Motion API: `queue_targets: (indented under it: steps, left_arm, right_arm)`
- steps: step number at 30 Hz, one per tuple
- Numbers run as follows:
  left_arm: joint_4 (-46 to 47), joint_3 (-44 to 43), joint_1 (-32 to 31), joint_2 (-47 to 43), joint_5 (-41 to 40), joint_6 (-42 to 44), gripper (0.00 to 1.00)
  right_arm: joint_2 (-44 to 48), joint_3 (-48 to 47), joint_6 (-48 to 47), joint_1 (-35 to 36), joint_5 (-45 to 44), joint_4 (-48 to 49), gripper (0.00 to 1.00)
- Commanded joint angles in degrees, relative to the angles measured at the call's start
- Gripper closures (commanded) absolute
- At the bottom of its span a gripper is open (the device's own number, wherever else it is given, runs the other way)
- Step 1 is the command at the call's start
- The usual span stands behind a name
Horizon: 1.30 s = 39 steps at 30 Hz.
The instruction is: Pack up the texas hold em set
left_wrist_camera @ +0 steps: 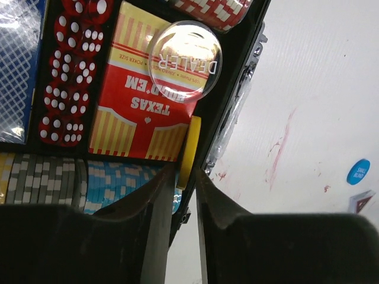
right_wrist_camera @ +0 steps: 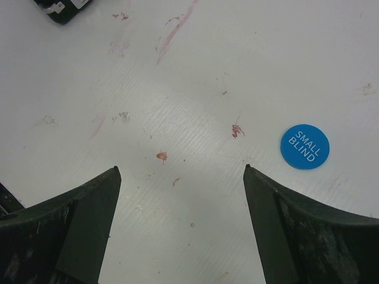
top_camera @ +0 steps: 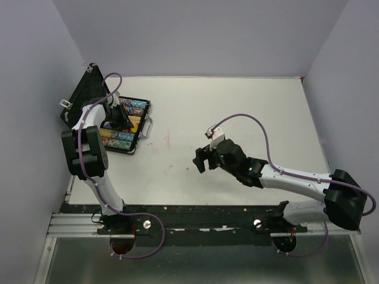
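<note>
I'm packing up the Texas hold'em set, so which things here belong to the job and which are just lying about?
Job: case, dealer button, yellow disc, red dice, small blind disc.
Just there: red smudges, purple cable.

Open black case of chips

Quick head count:
One case, one clear dealer button, one yellow disc, one blue disc, one red card box; dice too bunched to count.

The right gripper and the case are each cropped by a wrist view's edge.
</note>
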<state>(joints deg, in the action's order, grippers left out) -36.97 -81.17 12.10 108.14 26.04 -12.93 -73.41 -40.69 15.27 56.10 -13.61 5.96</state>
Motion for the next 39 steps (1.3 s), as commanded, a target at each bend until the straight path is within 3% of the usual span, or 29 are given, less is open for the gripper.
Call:
queue_targets:
  steps: [1, 7, 17, 23, 29, 39]
  left_arm:
    - [-1.5, -1.4, -0.4, 0.4, -2.4, 0.6, 0.63]
    - [-1.8, -1.5, -1.0, 0.2, -4.0, 0.9, 0.53]
    - [-2.9, -1.4, -3.0, -2.8, -13.5, 2.1, 0.34]
    - [-2.2, -0.6, -4.4, -6.2, -16.5, 2.5, 0.32]
    - [-1.8, 0.6, -7.1, -12.7, -17.4, 2.9, 0.31]
    - [-1.6, 6.8, -16.6, -28.3, -13.8, 3.5, 0.31]
  right_arm:
    - [-0.1, -0.5, 0.6, 0.3, 1.0, 0.3, 0.08]
    - [-0.4, -0.6, 0.7, 0.3, 1.3, 0.3, 0.09]
    - [0.0, -0.8, 1.5, 0.3, -0.5, -0.3, 0.09]
    - [0.1, -1.2, 4.0, 0.3, -4.1, -2.1, 0.08]
    - [-1.9, -5.0, 5.9, -0.5, -13.0, -11.9, 0.02]
    - [-10.2, -10.1, 7.9, -12.1, -4.3, -21.5, 0.02]
